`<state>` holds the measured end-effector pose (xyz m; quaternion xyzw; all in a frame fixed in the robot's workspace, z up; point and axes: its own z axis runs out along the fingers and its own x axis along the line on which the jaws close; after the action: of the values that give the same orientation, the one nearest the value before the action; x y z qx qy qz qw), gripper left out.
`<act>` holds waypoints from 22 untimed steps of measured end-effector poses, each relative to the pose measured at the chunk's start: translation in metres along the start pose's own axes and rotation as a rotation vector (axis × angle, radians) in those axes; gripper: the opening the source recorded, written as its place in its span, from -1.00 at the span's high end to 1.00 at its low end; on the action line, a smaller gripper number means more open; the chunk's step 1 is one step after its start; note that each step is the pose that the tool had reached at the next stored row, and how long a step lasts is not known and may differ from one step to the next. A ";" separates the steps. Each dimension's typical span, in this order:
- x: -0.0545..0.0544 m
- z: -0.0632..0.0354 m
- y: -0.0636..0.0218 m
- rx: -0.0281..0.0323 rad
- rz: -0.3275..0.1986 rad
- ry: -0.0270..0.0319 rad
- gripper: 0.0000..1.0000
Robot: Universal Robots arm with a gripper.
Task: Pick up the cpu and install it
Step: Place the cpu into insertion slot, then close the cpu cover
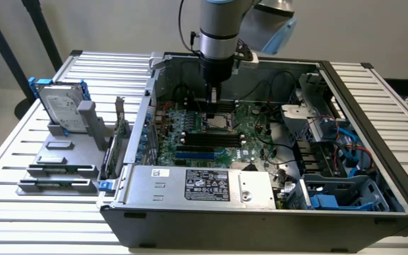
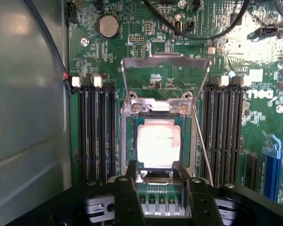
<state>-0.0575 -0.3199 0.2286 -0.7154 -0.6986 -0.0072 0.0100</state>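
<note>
Two fingers point(image 2: 126, 197) of the gripper point(image 2: 159, 169) stand partly apart, flanking the cpu point(image 2: 158, 141) in its socket point(image 2: 130, 141); arm point(image 1: 218, 32) vertical over motherboard point(image 1: 257, 130).

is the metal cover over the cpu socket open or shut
Open: the metal cover is swung back off the socket, and the cpu lies bare in it.

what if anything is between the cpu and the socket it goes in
Nothing visible. The cpu sits in the socket, the metal hold-down frame is flipped open beyond it, and the thin lever stands off to one side. The gripper is right at the cpu's edge with nothing between them.
</note>
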 end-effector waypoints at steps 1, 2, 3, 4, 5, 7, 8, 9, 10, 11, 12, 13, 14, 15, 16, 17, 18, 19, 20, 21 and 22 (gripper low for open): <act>0.000 -0.0005 -0.0029 0.0014 0.000 0.0004 0.29; 0.000 -0.0009 -0.0061 0.0028 0.000 0.0007 0.29; 0.000 -0.0013 -0.0091 0.0039 0.000 0.0011 0.40; 0.000 -0.0017 -0.0124 0.0052 0.000 0.0013 0.52; 0.000 -0.0021 -0.0154 0.0064 0.000 0.0015 0.64; 0.000 -0.0030 -0.0215 0.0085 0.000 0.0015 0.76; 0.000 -0.0035 -0.0241 0.0092 0.000 0.0015 0.79; -0.001 -0.0040 -0.0263 0.0097 0.000 0.0015 0.79; -0.001 -0.0042 -0.0278 0.0099 0.000 0.0013 0.79; -0.001 -0.0043 -0.0285 0.0099 0.000 0.0014 0.79; -0.001 -0.0043 -0.0285 0.0098 0.000 0.0015 0.79; -0.001 -0.0043 -0.0285 0.0098 0.000 0.0014 0.79; -0.001 -0.0042 -0.0285 0.0098 0.000 0.0015 0.79; -0.001 -0.0042 -0.0286 0.0097 0.000 0.0016 0.79; -0.001 -0.0043 -0.0286 0.0098 0.000 0.0015 0.79; -0.001 -0.0043 -0.0286 0.0098 0.000 0.0015 0.79; -0.001 -0.0043 -0.0286 0.0098 0.000 0.0015 0.79; -0.001 -0.0043 -0.0286 0.0098 0.000 0.0015 0.79; -0.001 -0.0043 -0.0286 0.0098 0.000 0.0015 0.79; -0.001 -0.0043 -0.0286 0.0098 0.000 0.0014 0.79; -0.001 -0.0043 -0.0286 0.0098 0.000 0.0015 0.79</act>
<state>-0.0861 -0.3199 0.2330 -0.7154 -0.6986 -0.0044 0.0140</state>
